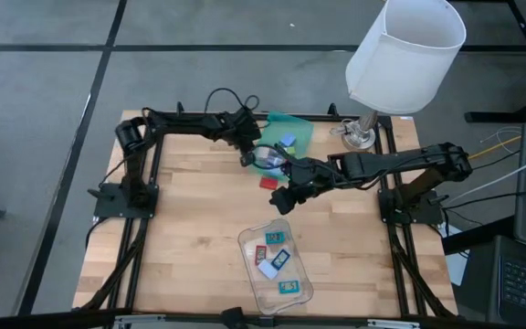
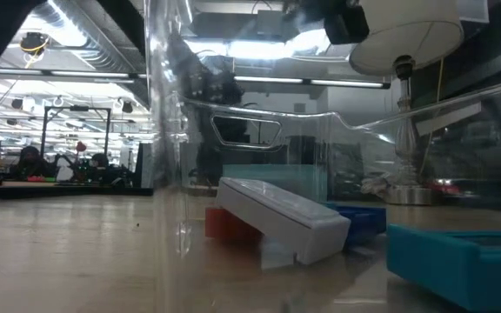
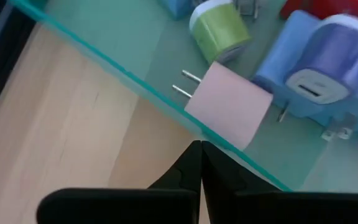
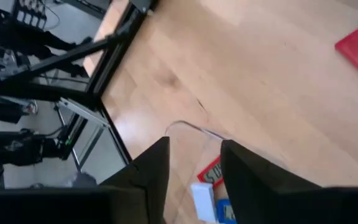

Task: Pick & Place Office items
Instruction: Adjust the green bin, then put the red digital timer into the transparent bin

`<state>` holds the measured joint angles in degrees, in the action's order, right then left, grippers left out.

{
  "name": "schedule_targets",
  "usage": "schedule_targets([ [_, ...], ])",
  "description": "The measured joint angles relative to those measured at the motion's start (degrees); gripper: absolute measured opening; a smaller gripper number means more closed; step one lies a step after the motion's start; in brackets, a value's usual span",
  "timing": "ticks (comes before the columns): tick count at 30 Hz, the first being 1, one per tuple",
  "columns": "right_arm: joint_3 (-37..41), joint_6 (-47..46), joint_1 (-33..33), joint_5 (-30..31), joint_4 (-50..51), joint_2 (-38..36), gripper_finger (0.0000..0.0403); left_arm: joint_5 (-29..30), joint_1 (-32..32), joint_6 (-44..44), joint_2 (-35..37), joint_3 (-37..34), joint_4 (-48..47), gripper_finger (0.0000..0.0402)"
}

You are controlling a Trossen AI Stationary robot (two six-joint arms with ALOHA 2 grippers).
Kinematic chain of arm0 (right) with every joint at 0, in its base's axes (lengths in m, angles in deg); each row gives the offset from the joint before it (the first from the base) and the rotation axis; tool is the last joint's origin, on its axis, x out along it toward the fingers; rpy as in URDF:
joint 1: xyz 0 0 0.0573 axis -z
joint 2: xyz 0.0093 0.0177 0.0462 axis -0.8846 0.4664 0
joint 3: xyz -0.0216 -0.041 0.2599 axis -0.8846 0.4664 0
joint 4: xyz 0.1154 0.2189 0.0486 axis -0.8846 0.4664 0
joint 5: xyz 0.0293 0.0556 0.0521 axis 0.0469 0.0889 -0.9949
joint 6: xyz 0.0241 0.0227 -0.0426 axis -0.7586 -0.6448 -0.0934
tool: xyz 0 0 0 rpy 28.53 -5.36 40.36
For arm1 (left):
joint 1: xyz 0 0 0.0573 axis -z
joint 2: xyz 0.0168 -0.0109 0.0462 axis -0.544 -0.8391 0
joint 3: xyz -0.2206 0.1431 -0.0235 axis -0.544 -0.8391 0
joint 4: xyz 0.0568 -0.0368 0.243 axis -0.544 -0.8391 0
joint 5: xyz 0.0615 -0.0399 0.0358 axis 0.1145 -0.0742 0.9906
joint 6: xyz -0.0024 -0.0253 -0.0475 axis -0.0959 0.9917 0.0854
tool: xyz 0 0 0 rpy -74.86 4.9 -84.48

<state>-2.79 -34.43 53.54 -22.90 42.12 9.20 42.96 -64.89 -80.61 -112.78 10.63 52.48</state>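
A: From above we see the left end effector (image 1: 247, 155) at the green tray (image 1: 299, 130) edge, and the right end effector (image 1: 284, 201) over the desk (image 1: 190, 228) near a red flat piece (image 1: 268, 182); flat pieces lie in the clear tray (image 1: 304, 291).

B: Low down, white, red, blue and teal pieces show.

A: Our left wrist shows fingers (image 3: 188, 171) pressed together, empty, beside a pink charger cube (image 3: 232, 104) and a green cube (image 3: 219, 28).

B: Our right wrist shows fingers (image 4: 151, 168) spread, holding nothing.
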Motion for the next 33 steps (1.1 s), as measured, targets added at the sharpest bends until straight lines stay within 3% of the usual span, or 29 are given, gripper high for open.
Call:
schedule_targets([
  [11,-0.8,-0.2,0.0,1.8,0.7,0.0,0.0105,-7.4,6.0,-0.2,-10.3,16.4,-1.9,0.0003],
  [20,-0.8,0.8,0.0,3.2,1.6,0.0,0.01,-8.5,7.3,0.1,-12.7,21.9,-12.9,0.0018],
  [26,-0.8,6.6,1.4,7.3,3.3,-0.7,0.0101,-10.4,5.3,-2.7,-5.0,22.5,-23.4,0.006],
  [33,-0.8,15.0,7.5,8.3,2.9,-2.2,0.0101,-10.9,7.7,-9.2,0.2,22.6,-29.3,0.0161],
])
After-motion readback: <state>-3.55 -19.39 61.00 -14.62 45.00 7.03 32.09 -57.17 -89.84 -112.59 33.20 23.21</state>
